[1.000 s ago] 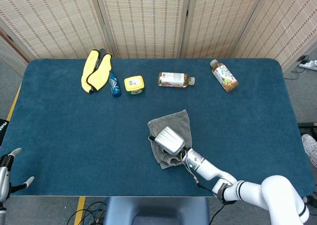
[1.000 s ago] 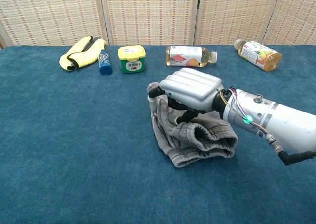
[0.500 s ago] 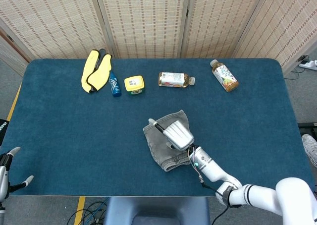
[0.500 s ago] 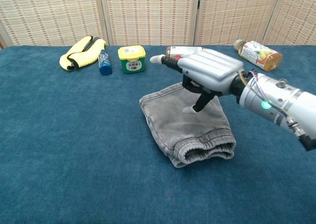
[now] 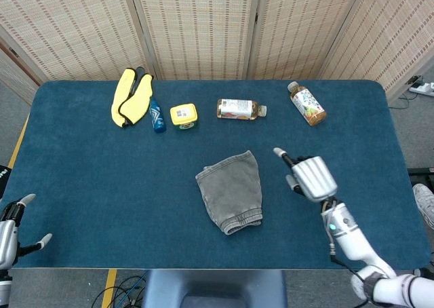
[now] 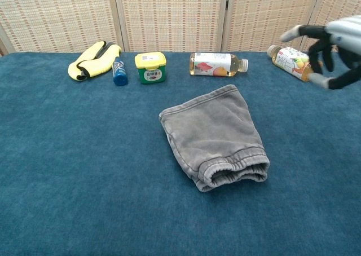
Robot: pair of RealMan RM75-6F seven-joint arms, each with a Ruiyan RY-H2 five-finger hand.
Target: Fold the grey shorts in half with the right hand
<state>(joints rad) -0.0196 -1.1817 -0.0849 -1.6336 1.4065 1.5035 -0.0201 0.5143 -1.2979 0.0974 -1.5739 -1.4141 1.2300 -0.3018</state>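
Observation:
The grey shorts (image 5: 231,191) (image 6: 215,135) lie folded in half at the middle of the blue table, waistband toward the front edge. My right hand (image 5: 309,175) (image 6: 331,44) hovers to the right of them, raised off the cloth, fingers apart and holding nothing. My left hand (image 5: 12,225) shows at the lower left corner of the head view, over the table's front left corner, fingers spread and empty.
Along the back of the table (image 5: 88,172) lie a yellow cloth (image 5: 130,96), a small blue bottle (image 5: 156,115), a yellow-lidded green tub (image 5: 184,114), a drink bottle on its side (image 5: 240,108) and a second bottle (image 5: 307,104) at the back right.
My right hand let go of the shorts, lifted and swung away to the right. The shorts now lie flat and folded. The left hand barely shifted.

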